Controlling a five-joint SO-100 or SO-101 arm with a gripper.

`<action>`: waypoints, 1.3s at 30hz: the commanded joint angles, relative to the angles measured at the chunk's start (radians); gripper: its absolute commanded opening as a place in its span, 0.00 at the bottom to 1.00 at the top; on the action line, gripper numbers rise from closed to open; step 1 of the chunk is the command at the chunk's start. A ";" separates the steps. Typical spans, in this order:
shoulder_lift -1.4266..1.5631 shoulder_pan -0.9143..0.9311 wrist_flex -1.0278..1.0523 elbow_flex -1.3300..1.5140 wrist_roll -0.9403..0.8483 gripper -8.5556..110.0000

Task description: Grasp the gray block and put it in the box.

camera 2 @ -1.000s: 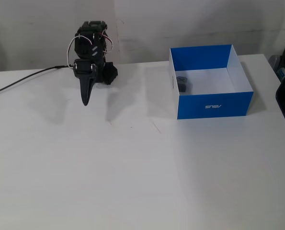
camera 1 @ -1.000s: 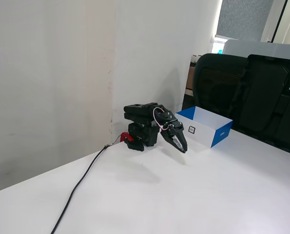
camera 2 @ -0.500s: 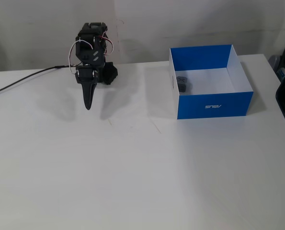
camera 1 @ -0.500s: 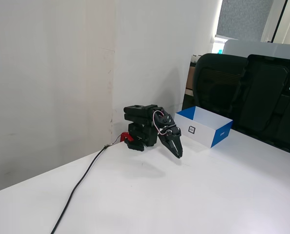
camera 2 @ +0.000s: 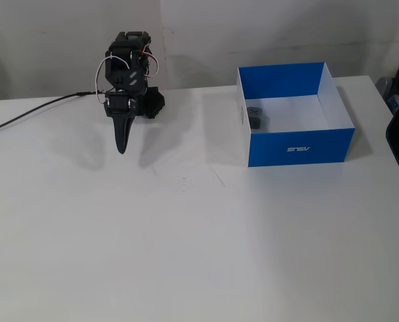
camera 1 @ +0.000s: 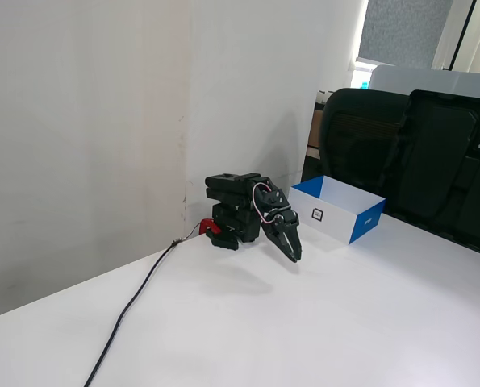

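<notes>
one fixed view sits low near the counter (camera 1: 320, 322) edge, looking across it toward the wall corner and the dark chairs (camera 1: 409, 153), the arm (camera 1: 240, 205) at middle distance and the box (camera 1: 340, 211) behind it to the right. the other fixed view looks down from high up, facing the wall, with the arm (camera 2: 127, 80) upper left and the box (camera 2: 294, 114) upper right. both share arm, box and cable (camera 2: 31, 114).
</notes>
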 commanded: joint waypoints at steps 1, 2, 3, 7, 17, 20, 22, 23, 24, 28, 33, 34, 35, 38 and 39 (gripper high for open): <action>0.009 0.008 -0.037 0.043 0.008 0.10; 0.009 0.006 -0.055 0.057 0.008 0.11; 0.009 0.003 -0.078 0.074 0.006 0.13; 0.009 0.003 -0.046 0.075 0.005 0.17; 0.009 0.017 -0.025 0.075 -0.003 0.07; 0.009 0.017 -0.025 0.075 -0.003 0.07; 0.009 0.008 -0.025 0.075 0.005 0.07; 0.009 0.006 -0.025 0.075 0.006 0.07; 0.009 0.006 -0.025 0.075 0.006 0.07; 0.009 0.005 -0.025 0.075 0.006 0.07; 0.009 -0.003 -0.023 0.075 0.006 0.07; 0.009 -0.009 -0.023 0.075 0.006 0.07; 0.009 -0.017 -0.023 0.075 0.006 0.07; 0.009 -0.034 -0.023 0.075 0.006 0.07; 0.009 -0.038 -0.023 0.075 0.006 0.07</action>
